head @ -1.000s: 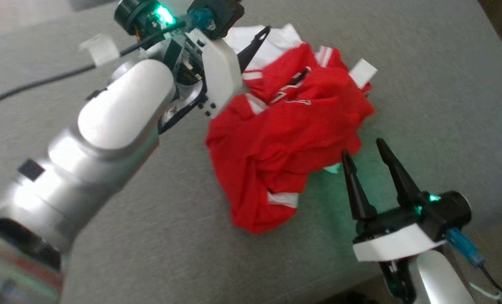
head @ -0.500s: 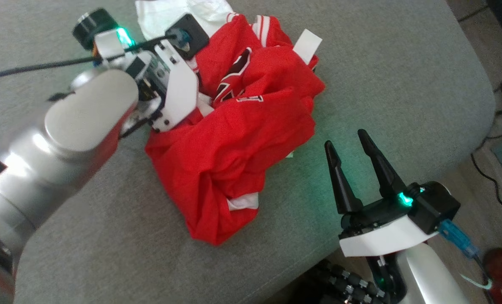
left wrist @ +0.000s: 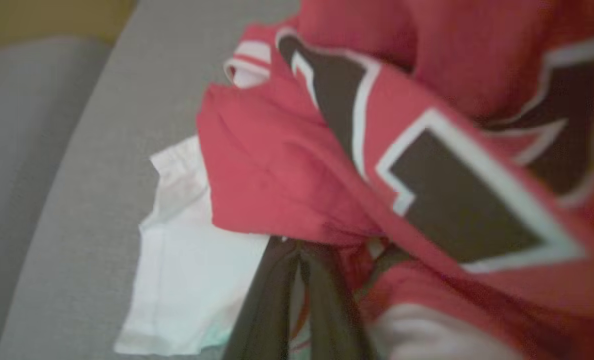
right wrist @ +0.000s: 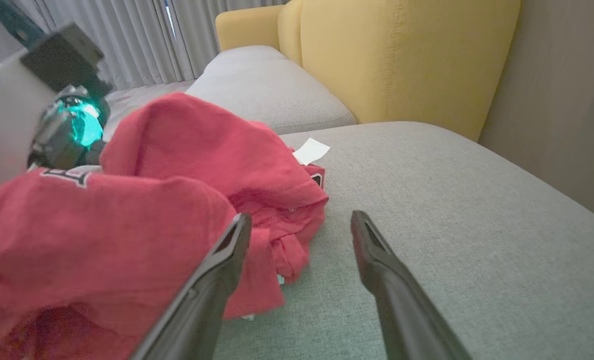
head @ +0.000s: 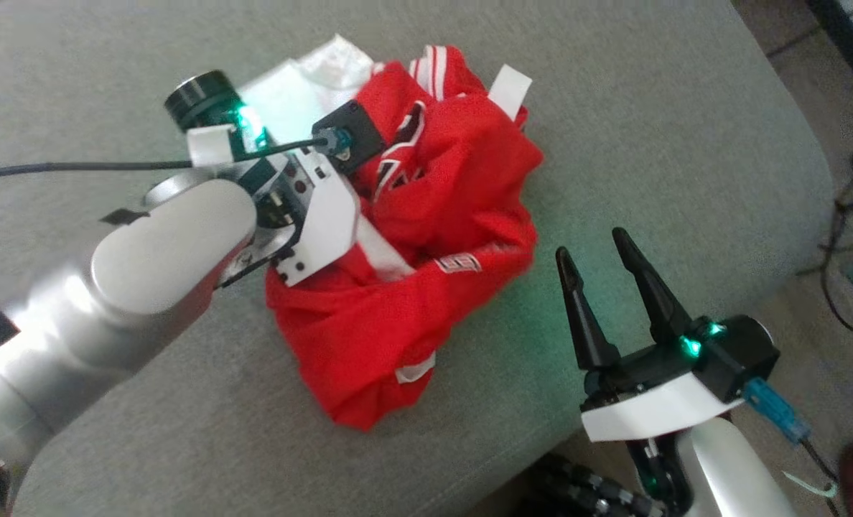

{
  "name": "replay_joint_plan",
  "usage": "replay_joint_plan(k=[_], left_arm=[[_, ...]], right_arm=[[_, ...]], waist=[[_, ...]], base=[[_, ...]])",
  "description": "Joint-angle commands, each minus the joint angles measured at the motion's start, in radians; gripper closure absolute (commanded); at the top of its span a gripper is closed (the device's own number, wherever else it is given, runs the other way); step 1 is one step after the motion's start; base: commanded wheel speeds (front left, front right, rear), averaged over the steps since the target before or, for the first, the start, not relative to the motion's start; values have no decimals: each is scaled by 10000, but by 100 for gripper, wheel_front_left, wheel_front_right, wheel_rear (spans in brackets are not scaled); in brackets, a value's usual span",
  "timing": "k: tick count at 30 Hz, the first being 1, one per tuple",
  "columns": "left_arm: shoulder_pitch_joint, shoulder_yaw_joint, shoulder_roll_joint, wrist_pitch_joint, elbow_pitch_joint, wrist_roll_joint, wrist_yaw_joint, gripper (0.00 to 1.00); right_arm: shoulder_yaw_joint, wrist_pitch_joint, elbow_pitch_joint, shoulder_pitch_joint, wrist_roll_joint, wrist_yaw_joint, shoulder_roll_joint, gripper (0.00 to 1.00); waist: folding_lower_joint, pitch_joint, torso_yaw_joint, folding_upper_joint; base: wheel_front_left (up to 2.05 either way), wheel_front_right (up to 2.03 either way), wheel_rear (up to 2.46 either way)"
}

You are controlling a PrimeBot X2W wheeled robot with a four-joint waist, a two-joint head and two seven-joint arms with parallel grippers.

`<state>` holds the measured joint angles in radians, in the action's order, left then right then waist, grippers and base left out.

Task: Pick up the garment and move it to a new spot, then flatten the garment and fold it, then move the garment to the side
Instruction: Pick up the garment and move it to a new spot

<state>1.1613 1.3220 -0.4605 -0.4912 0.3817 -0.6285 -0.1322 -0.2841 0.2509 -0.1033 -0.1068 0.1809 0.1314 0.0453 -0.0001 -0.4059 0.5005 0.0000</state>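
Head view: red garment [head: 426, 301] was observed lying in a crumpled heap on the grey sofa cushion [head: 649, 108]. It lay directly against the front of the left gripper and just beside the right gripper [head: 590, 243], on that gripper's inner side. A white paper tag [head: 509, 90] stood up from the heap on the side farthest from both grippers. A white cloth portion [head: 304, 86] lay just beyond the left gripper's wrist housing. Whether it belonged to the same garment could not be determined.

Left wrist view: left gripper [left wrist: 297, 250] was found with its two dark fingers drawn together, leaving only a thin slit. The fingertips were buried under a red fold, and cloth showed in the slit, so the grip was on the garment. Black lettering with white outline lay ahead of the fingers and to their right. The white cloth lay on the cushion to their left. This view was blurred, so finer detail was not legible.

Right wrist view: the right gripper's fingers stood wide apart with nothing between them but bare cushion. The garment's edge lay ahead of its left finger and to the left, very near it. Contact could not be confirmed. A yellow armchair [right wrist: 402, 55] stood well beyond the fingertips.
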Motion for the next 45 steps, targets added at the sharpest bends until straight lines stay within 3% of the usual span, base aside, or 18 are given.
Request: replay_joint_plan(k=[1, 10, 21, 26, 35, 45], left_arm=[[759, -419, 70, 603, -196, -46, 16, 100], [2179, -418, 538, 3765, 1125, -263, 16, 100], [3531, -542, 101, 6309, 3279, -1106, 16, 100], [4422, -668, -141, 6610, 4215, -1100, 16, 100], [5471, -597, -1286, 6885, 5376, -672, 17, 100], [5502, -517, -2256, 7098, 6265, 47, 109, 100]], right_arm=[[-58, 109, 226, 237, -216, -7, 49, 0], [462, 109, 89, 838, -969, -7, 49, 0], [729, 109, -18, 1999, -1342, -7, 49, 0], [907, 109, 83, 2163, -1369, -7, 49, 0], [1004, 109, 170, 2275, -1270, -7, 49, 0], [1164, 109, 231, 2311, -1289, -7, 49, 0]], waist=[[1, 694, -541, 0], [1, 2308, -1701, 0], [1, 3995, -3058, 0], [1, 4104, -3832, 0], [1, 3991, -4839, 0], [1, 3705, -5626, 0]], base=[[0, 0, 0], [0, 0, 0], [0, 0, 0], [0, 0, 0], [0, 0, 0], [0, 0, 0]])
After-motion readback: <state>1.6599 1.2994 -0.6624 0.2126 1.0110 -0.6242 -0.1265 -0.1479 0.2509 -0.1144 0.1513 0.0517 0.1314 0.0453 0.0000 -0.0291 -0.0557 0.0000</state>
